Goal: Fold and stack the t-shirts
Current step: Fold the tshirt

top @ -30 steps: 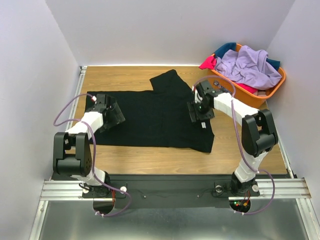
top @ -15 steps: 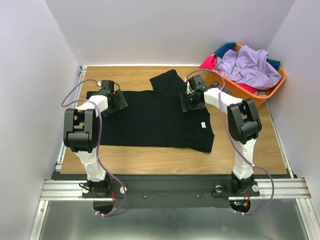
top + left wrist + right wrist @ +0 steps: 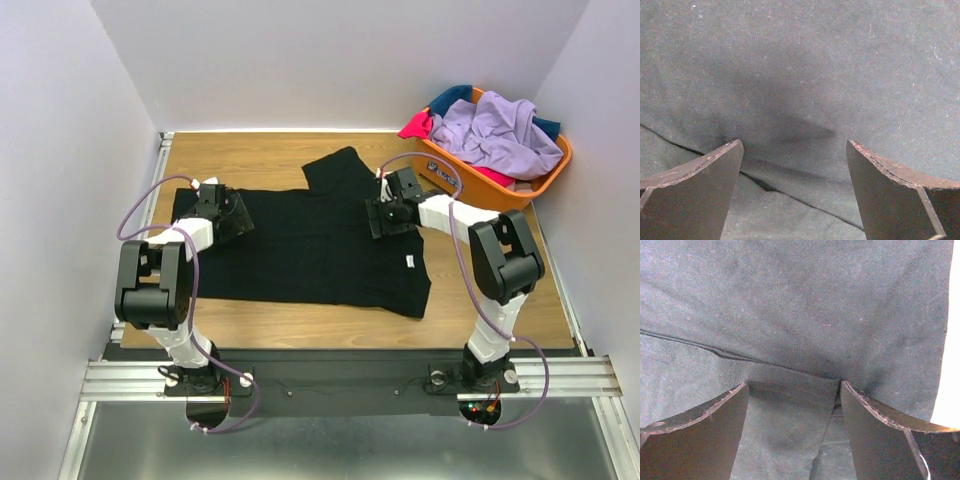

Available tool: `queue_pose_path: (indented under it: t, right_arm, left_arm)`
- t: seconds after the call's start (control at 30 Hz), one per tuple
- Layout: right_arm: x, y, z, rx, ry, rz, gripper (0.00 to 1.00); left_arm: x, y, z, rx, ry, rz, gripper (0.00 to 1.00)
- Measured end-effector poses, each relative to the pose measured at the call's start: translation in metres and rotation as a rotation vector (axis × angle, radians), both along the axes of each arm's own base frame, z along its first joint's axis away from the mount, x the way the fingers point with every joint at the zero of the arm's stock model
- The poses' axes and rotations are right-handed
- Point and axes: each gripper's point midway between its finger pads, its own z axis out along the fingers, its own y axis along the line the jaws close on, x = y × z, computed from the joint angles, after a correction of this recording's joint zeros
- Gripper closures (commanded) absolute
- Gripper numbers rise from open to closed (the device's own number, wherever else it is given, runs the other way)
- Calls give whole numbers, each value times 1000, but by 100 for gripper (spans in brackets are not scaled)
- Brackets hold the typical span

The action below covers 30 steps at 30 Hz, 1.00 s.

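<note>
The black short-sleeved cloth t-shirt (image 3: 310, 240) is spread flat across the middle of the brown wooden table (image 3: 260, 150). One sleeve is extended toward the far side, and a small white label (image 3: 408, 262) is seen on the cloth near its right, near corner.

The left arm (image 3: 150, 290) is reached out over the left end of the shirt. Its jaws are spread wide and lowered close to the cloth; in the left wrist view only black fabric, crossed by a dark diagonal fold line, is seen between them. Nothing is pinched.

The right arm (image 3: 500, 260) is reached over the right, far part of the shirt. Its jaws are likewise spread apart, and in the right wrist view a stitched hem of the black cloth is seen lying between them, not clamped.

An orange plastic basket (image 3: 500, 190) is placed at the far right corner of the table. A lavender t-shirt (image 3: 495, 135) is heaped on top, a pink-red t-shirt (image 3: 417, 125) is draped over its left rim, and a teal t-shirt (image 3: 450, 98) is seen at its far side.
</note>
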Motion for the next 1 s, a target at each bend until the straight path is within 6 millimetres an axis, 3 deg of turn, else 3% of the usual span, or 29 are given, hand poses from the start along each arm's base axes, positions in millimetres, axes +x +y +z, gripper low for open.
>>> queue_pose_path:
  t: [0.33,0.57,0.63,0.7,0.73,0.77,0.8,0.87,1.0]
  right_arm:
    - [-49,-10,-1,5,64,-8,21]
    - [-71,-15,1,-15,141,-14,20]
    - [-68,-15,14,-25,153,-19,19]
    - [-52,-10,33,-20,116,-24,19]
    - [-29,-3,56,-5,59,-26,19]
    - [-17,2,66,4,29,-27,19]
    - [9,11,89,27,-45,-28,19]
    - [45,25,115,57,-137,-28,20]
    - [112,46,134,81,-243,-34,21]
  left_arm:
    - [-39,-7,0,-31,-8,13,3]
    - [-64,-17,1,-64,28,26,2]
    - [-69,-17,2,-65,55,31,2]
    - [-72,-17,6,-60,92,33,2]
    - [-70,-17,11,-58,102,35,2]
    - [-61,-18,20,-56,94,36,2]
    - [-47,-18,33,-53,69,36,2]
    - [-25,-19,53,-49,23,36,2]
    - [11,-20,88,-42,-61,34,2]
